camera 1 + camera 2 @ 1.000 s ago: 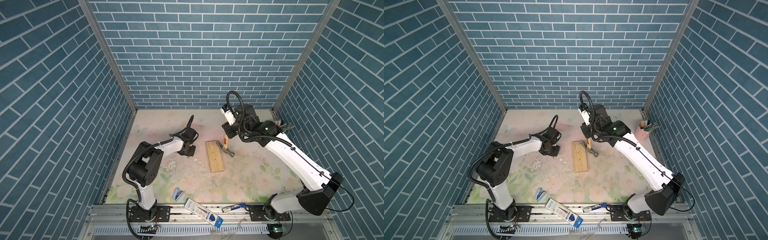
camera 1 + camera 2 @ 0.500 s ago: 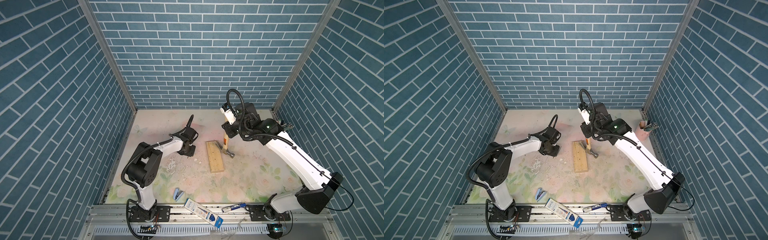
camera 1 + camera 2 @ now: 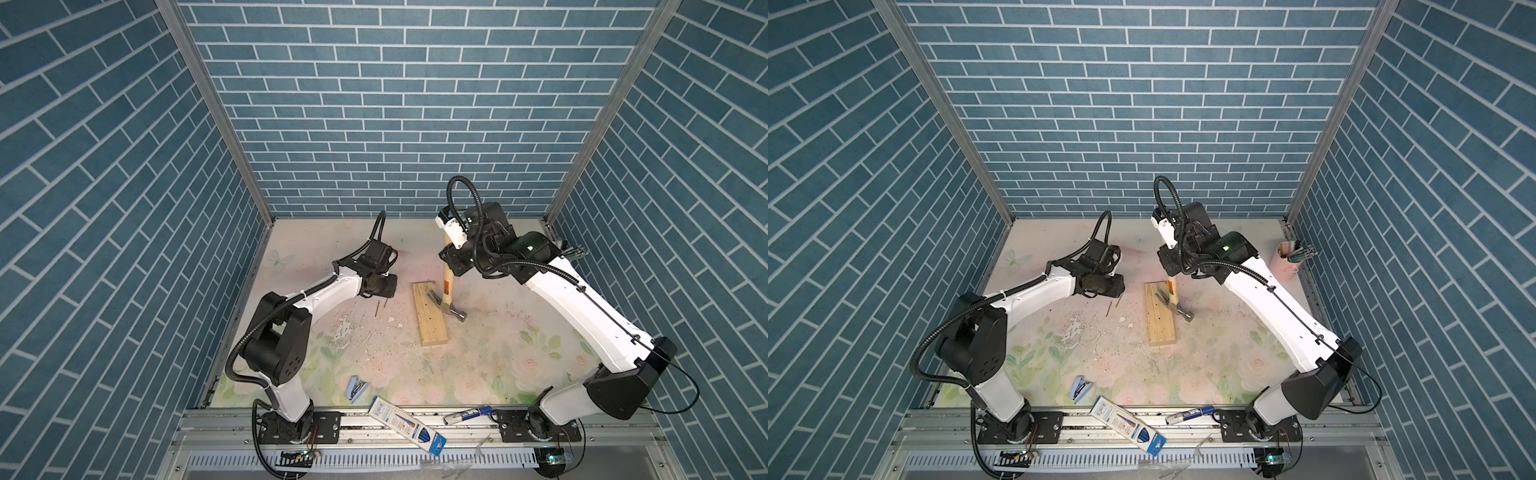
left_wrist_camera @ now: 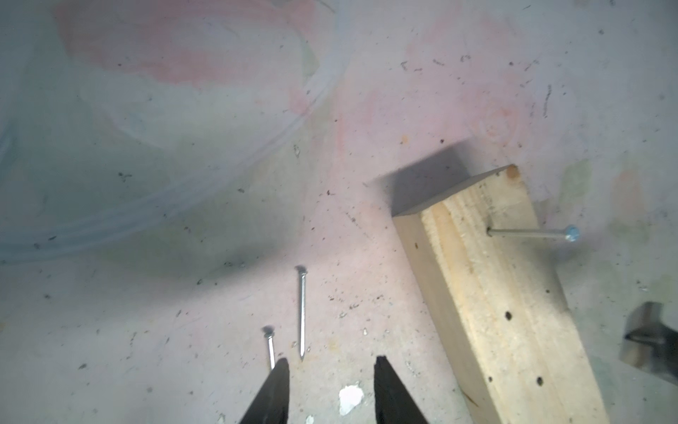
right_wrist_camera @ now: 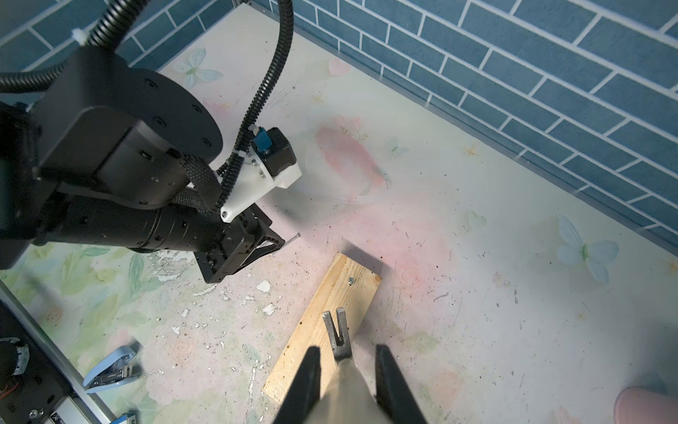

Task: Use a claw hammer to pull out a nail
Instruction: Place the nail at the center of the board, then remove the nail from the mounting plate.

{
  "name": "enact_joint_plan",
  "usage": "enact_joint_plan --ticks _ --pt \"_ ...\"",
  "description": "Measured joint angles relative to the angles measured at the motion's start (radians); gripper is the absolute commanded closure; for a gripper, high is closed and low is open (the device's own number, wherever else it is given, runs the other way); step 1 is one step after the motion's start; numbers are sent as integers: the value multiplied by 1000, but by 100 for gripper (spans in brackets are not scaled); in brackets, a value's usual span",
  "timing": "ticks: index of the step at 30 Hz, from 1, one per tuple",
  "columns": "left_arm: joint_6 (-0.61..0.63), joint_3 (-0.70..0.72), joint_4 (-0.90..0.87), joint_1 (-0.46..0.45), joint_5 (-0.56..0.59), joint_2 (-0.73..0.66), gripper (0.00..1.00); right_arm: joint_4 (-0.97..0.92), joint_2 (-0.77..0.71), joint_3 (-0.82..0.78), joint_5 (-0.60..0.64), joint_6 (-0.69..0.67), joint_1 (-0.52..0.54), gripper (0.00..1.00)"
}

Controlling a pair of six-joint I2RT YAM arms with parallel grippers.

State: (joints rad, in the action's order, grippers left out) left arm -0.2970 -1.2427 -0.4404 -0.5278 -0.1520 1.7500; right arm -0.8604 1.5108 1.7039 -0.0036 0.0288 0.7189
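Note:
The claw hammer (image 3: 448,283) has a pale wooden handle with an orange label. My right gripper (image 3: 456,261) is shut on that handle. The grey head (image 3: 1179,311) hangs low over a wooden block (image 3: 430,320), and the forked claw (image 5: 336,328) points along the block's top. A nail (image 4: 528,232) stands out of the block (image 4: 506,315) near its far end; its head (image 5: 351,281) lies a short way beyond the claw. My left gripper (image 4: 331,359) is open, low over the mat left of the block. Two loose nails (image 4: 302,312) lie just ahead of its fingertips, the shorter one (image 4: 270,347) by one tip.
Flakes of chipped paint (image 3: 345,332) litter the mat near the block. A blue stapler (image 3: 356,386), a pen box (image 3: 405,426) and a marker (image 3: 467,415) lie along the front rail. A pink cup of pens (image 3: 1287,259) stands at the back right.
The left gripper's jaws have spread apart over the loose nails. The right arm with the hammer has hardly moved.

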Motion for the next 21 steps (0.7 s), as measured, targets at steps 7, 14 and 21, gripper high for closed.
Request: enact_joint_plan --ticks 7,14,21 --pt "-62 -39 70 -1 -96 87 56 -23 81 60 13 0 -7 100" --pt "-107 -64 114 -1 -148 157 55 -44 139 130 20 0 -24 100" --pt "-141 -91 148 -2 -187 214 54 -55 183 188 19 0 -34 100"
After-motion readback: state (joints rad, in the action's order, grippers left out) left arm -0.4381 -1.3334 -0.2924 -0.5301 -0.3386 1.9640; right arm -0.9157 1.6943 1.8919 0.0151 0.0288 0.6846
